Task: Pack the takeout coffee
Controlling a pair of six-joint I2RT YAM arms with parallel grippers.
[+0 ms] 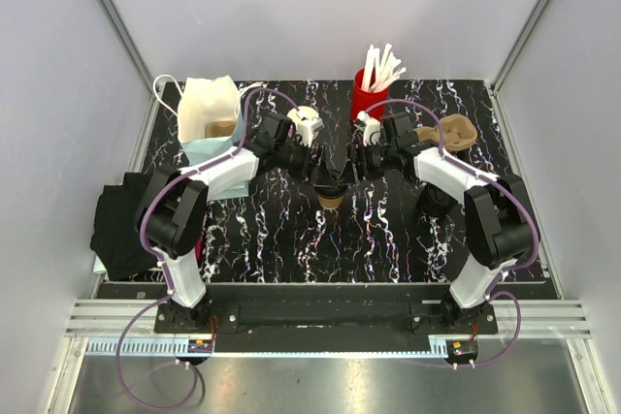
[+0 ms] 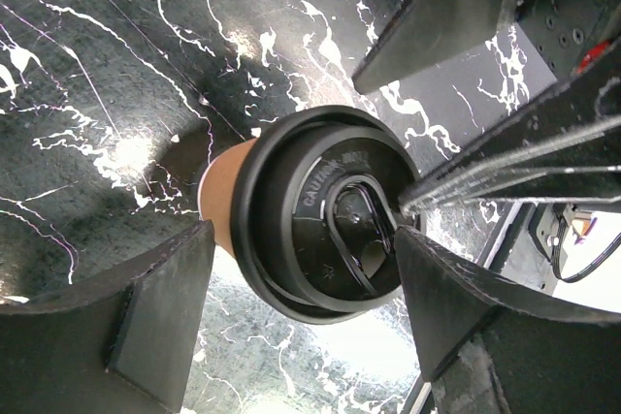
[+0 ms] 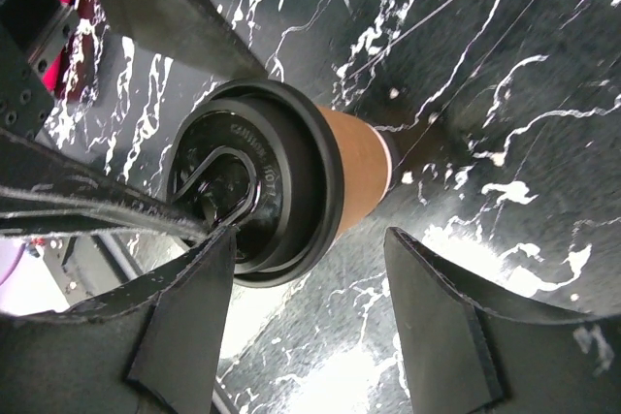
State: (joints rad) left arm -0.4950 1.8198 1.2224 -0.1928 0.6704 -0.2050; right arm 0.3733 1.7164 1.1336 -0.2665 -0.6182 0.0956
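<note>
The takeout coffee cup (image 1: 331, 201) stands on the black marbled table, mostly hidden under both grippers in the top view. In the left wrist view its brown side (image 2: 225, 203) shows under a black lid (image 2: 310, 215) seated on it. My left gripper (image 2: 303, 237) is open just above the lid, with a finger on either side and not touching it. My right gripper (image 3: 309, 237) is open too, and one fingertip (image 3: 209, 259) overlaps the lid (image 3: 254, 181) at its edge. The cup's side (image 3: 357, 164) is bare. Both grippers meet over the cup, the left (image 1: 316, 179) and the right (image 1: 349, 174).
A red cup of white sticks (image 1: 369, 92) stands at the back. A cream bag (image 1: 209, 109) on a light blue thing is at the back left. A brown crumpled thing (image 1: 454, 133) is at the back right. A black cloth (image 1: 121, 225) lies at the left edge, and a dark object (image 1: 437, 201) by the right arm.
</note>
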